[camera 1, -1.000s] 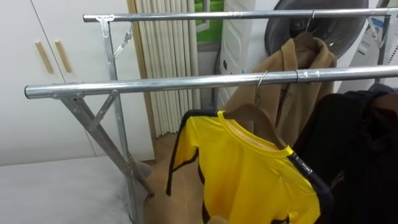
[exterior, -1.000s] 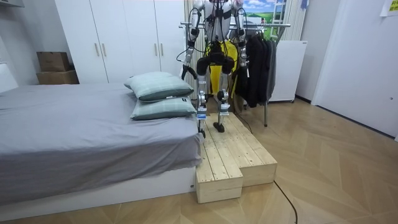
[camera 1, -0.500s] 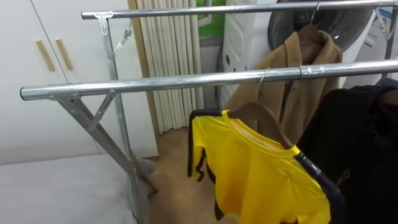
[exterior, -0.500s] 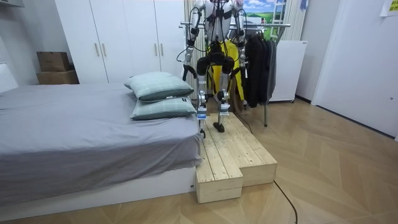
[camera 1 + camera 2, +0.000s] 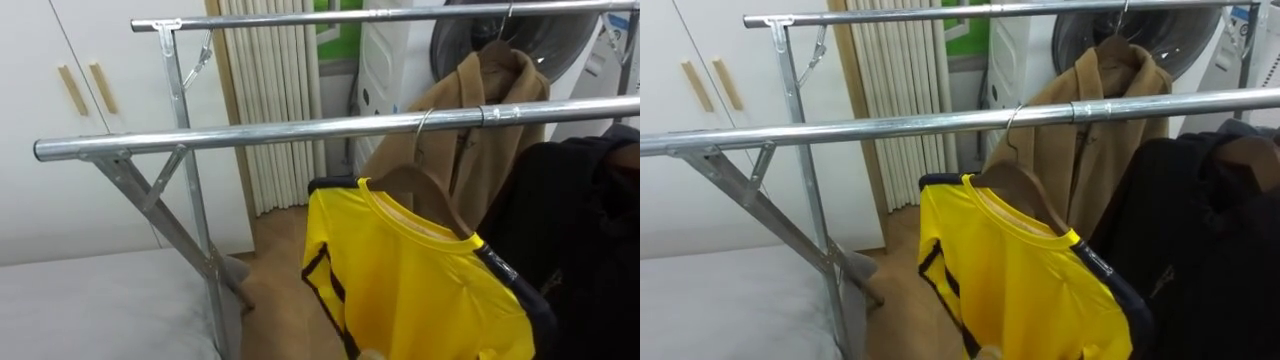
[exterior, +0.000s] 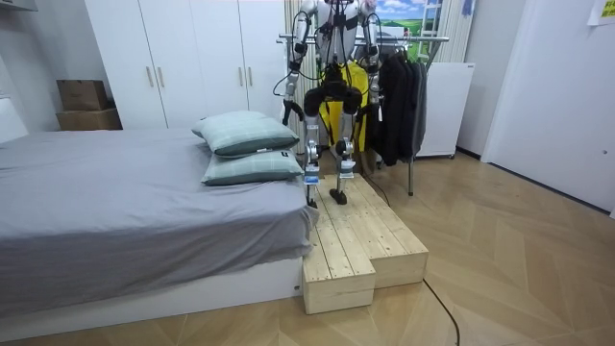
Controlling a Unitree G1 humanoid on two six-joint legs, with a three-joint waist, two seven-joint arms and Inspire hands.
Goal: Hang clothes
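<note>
Shirt (image 5: 420, 285) on hanger (image 5: 408, 186) hangs from the front rail (image 5: 250, 136); hand (image 5: 367, 354) below, state cannot be told.

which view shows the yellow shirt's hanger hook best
The left eye view: the hanger hook meets the front rail close up, yellow shirt hanging below. The right eye view shows much the same. In the room view the robot hides most of the shirt, and the hook is too small to make out.
</note>
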